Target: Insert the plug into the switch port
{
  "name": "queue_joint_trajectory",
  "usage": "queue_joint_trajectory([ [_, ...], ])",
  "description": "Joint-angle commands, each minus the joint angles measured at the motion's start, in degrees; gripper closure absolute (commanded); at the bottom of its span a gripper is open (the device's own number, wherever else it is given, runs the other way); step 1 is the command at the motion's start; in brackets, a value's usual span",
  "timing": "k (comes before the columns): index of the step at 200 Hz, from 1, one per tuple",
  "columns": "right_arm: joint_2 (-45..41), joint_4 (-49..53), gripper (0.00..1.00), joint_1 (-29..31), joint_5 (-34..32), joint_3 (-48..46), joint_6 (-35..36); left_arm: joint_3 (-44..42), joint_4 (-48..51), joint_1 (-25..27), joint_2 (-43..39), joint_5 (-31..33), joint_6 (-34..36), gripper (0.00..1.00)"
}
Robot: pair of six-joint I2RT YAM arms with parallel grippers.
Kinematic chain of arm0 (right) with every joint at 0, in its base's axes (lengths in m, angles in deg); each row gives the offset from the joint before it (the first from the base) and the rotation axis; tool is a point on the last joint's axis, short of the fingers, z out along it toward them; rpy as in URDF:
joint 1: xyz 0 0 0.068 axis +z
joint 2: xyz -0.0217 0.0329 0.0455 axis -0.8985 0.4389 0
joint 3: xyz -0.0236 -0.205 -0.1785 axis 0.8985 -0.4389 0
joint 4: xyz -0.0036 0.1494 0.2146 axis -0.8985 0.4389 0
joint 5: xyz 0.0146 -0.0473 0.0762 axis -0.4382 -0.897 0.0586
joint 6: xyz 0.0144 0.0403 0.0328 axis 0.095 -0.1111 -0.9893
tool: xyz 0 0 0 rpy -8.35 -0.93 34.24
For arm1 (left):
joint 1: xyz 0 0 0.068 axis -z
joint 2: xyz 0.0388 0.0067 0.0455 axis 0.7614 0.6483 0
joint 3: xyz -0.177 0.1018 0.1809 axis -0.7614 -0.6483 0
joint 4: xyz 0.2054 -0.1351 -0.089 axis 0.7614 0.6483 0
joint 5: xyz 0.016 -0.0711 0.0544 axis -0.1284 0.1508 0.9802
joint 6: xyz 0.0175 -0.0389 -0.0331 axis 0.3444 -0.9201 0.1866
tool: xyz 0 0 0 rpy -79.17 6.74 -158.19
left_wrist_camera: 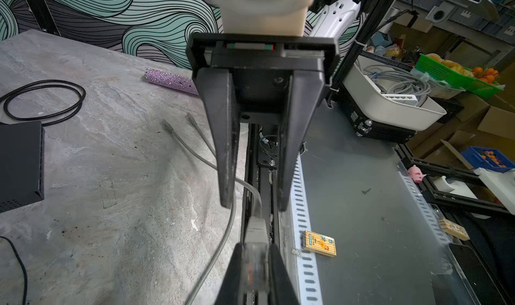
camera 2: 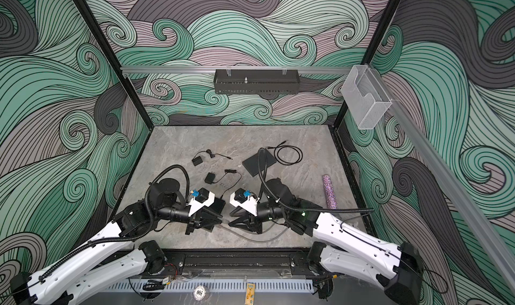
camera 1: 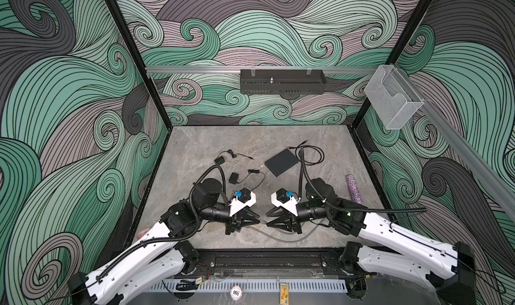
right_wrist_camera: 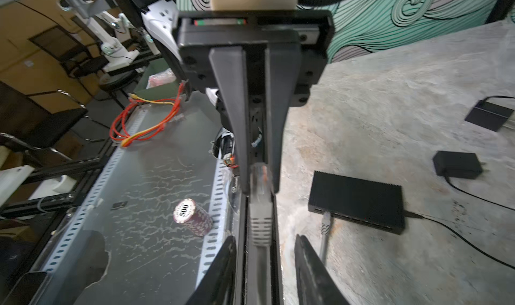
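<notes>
We see the left claw (left_wrist_camera: 255,246) clamped on the clear end of the grey plug (left_wrist_camera: 255,231), with a finger pressed against each side of it. The right claw (right_wrist_camera: 264,238) faces it tip to tip. Its fingers (right_wrist_camera: 223,267) stand apart, and the plug's ribbed boot and grey cable (right_wrist_camera: 263,275) run between them without touching either one. In both top views the two claws meet low over the front middle of the table (camera 1: 195,150), so the plug hangs there in the air.

The switch (right_wrist_camera: 359,197), a narrow black box, lies flat on the table close behind the left claw and apart from the held plug. Its ports (right_wrist_camera: 362,220) run in a row along the long front face. A second grey plug (right_wrist_camera: 326,222) has its tip at one end of that row, but we cannot tell whether it is pushed home.

Farther back lies a flat dark-grey box (camera 1: 281,161) with a coiled black cable (camera 1: 313,154) just beside it. Two small black power adapters (camera 1: 219,159) (camera 1: 233,177) sit to the left of the box. A glittery purple tube (camera 1: 354,189) lies near the right edge.
</notes>
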Motion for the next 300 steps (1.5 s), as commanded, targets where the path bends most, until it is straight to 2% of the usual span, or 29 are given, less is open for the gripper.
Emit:
queue_joint_trajectory([
  [1,1.1,-3.1,0.64,-0.2,6.7,-0.9,-3.0,0.9,-0.6,0.5,-0.5,-0.8,1.1,1.0],
  [34,1.1,-3.2,0.64,0.0,4.8,-1.8,-2.7,0.8,-0.5,0.5,-0.6,-0.3,1.1,1.0],
  [78,1.4,-1.7,0.64,0.8,-2.2,-1.9,-1.7,1.0,-0.5,0.6,-0.4,-0.3,1.1,1.0],
  [142,3.3,-3.2,0.69,1.1,-0.6,-1.0,-2.4,1.0,-0.4,0.7,-0.2,-0.3,1.1,1.0],
  [193,3.1,-3.8,0.8,1.1,0.1,-1.3,-2.3,1.1,-0.3,0.7,0.2,-0.2,1.1,1.0],
  [241,2.9,-4.1,0.97,1.1,1.2,-1.4,-1.8,1.3,-0.3,0.7,0.5,0.5,0.5,1.0],
  [258,2.7,-3.7,1.0,1.1,0.7,-1.4,-1.4,1.4,-0.4,0.6,0.8,0.8,0.0,0.98],
  [281,2.3,-3.3,1.0,1.1,-0.3,-1.8,-0.9,1.3,-0.5,0.6,0.5,2.4,-1.1,0.87],
  [289,2.2,-3.1,1.0,1.1,-0.8,-1.9,-0.9,1.2,-0.6,0.5,0.2,3.9,-2.0,0.75],
  [300,2.0,-2.6,1.0,1.1,-2.3,-2.1,-0.6,1.1,-0.9,0.5,-0.2,7.2,-3.9,0.54],
])
